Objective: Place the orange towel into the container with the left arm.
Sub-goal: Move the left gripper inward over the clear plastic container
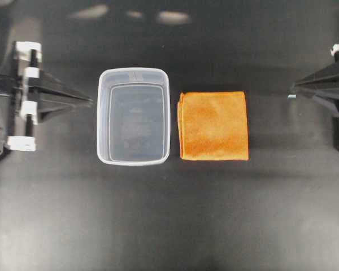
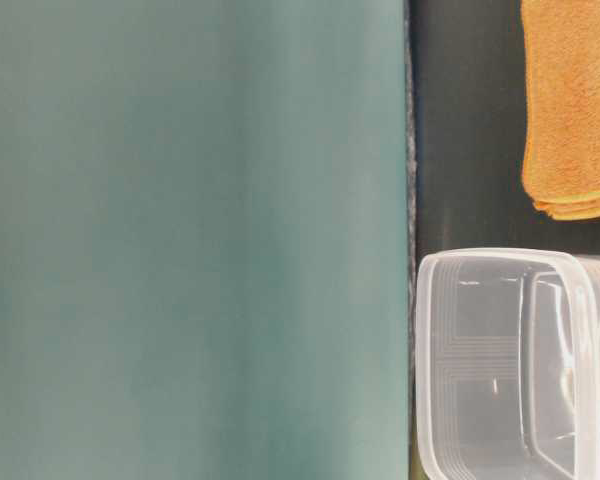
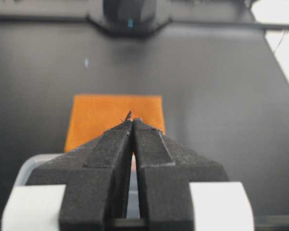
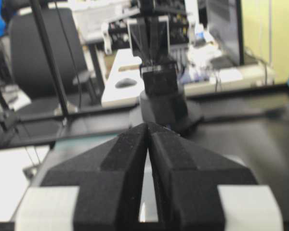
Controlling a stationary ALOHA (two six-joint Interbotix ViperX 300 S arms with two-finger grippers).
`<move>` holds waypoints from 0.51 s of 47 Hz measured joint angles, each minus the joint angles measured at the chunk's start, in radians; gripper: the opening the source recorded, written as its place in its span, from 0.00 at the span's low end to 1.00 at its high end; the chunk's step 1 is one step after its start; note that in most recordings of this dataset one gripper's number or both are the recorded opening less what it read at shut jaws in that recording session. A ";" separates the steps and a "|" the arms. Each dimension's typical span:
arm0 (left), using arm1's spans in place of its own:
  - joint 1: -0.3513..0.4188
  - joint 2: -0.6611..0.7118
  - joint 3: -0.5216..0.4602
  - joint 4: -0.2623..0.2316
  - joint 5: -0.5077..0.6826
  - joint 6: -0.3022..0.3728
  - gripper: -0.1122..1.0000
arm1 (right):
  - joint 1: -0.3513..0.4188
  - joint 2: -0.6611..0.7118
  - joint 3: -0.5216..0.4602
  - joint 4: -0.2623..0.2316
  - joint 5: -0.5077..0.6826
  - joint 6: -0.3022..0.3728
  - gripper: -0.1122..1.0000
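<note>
The orange towel (image 1: 214,126) lies folded flat on the dark table, just right of the clear container (image 1: 133,116), which is empty. In the table-level view the orange towel (image 2: 572,105) sits beside the container (image 2: 520,365). My left gripper (image 1: 89,101) is at the left side, its tip pointing at the container's left wall, shut with nothing held. From the left wrist the shut left gripper (image 3: 133,120) points at the towel (image 3: 113,115) beyond the tub rim (image 3: 31,166). At the right edge, my right gripper (image 1: 294,87) is shut and empty, as is the right gripper (image 4: 148,126).
The left arm's body with white clips (image 1: 24,96) sits at the left edge, the right arm's body (image 1: 333,90) at the right edge. A teal wall (image 2: 190,240) fills most of the table-level view. Bare dark table (image 1: 169,226) surrounds the objects.
</note>
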 measured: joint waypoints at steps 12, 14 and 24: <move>0.002 0.156 -0.118 0.000 0.046 -0.011 0.11 | -0.015 -0.028 0.000 0.000 0.132 0.003 0.52; 0.000 0.179 -0.133 0.000 0.054 -0.009 0.11 | -0.015 -0.032 0.000 0.002 0.146 0.003 0.63; 0.003 0.318 -0.239 0.000 0.126 -0.011 0.16 | -0.015 -0.072 0.000 0.000 0.183 0.003 0.80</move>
